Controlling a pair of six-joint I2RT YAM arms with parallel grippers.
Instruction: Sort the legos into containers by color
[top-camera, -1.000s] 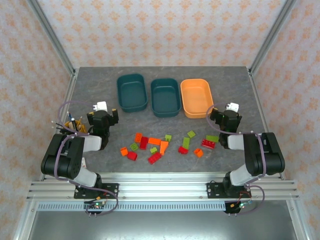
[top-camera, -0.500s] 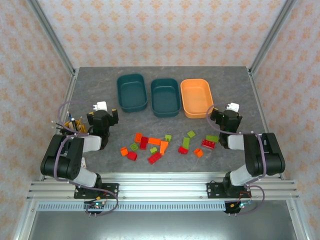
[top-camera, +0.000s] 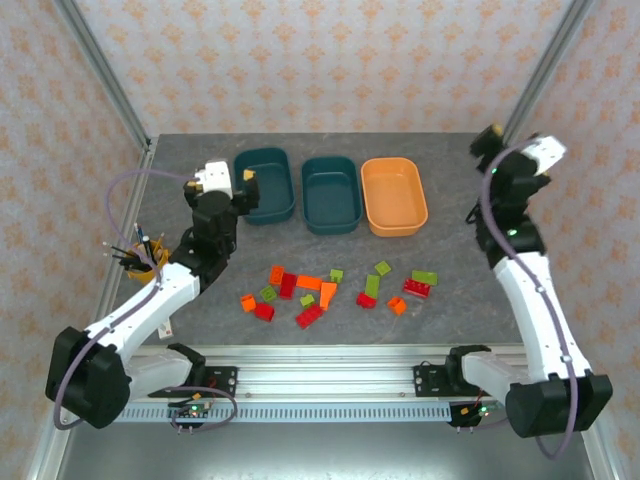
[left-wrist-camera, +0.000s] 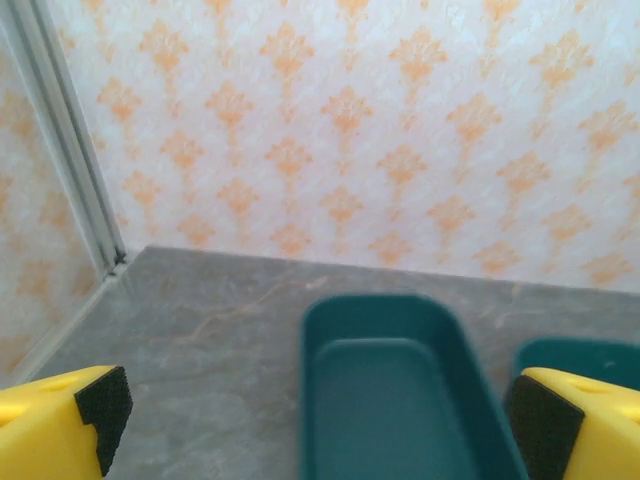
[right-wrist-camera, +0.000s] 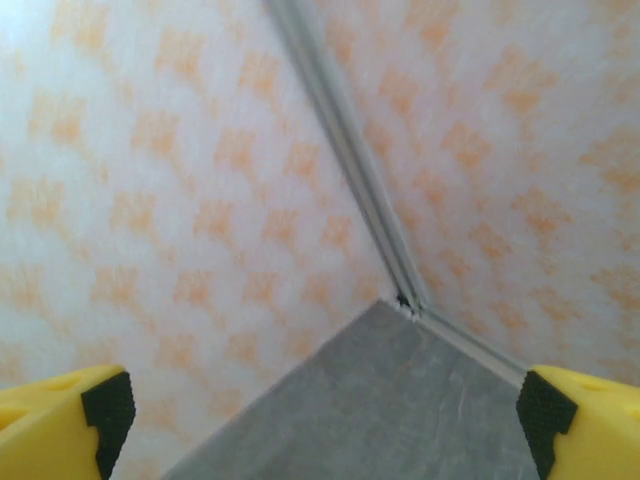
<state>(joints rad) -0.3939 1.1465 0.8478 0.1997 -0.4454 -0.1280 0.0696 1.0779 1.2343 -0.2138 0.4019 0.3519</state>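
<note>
The legos lie loose on the grey table in front of the tubs, among them a red one (top-camera: 309, 316), an orange one (top-camera: 327, 293) and a light green one (top-camera: 383, 268). Three containers stand in a row behind them: a left teal tub (top-camera: 265, 184) (left-wrist-camera: 400, 390), a middle teal tub (top-camera: 331, 194) (left-wrist-camera: 575, 355) and an orange tub (top-camera: 393, 196); none holds a brick that I can see. My left gripper (top-camera: 220, 180) (left-wrist-camera: 320, 430) hangs open just left of the left teal tub. My right gripper (top-camera: 518, 150) (right-wrist-camera: 320, 430) is raised and open, facing the back right corner.
A small yellow cup of pens (top-camera: 145, 256) stands at the table's left edge beside the left arm. Patterned walls and metal corner posts (right-wrist-camera: 345, 160) close in the table at the back and sides.
Both arms have unfolded from their tucked pose near the front. The left gripper rose toward the left teal tub; the right gripper swung up and back toward the right corner. Bricks unmoved.
</note>
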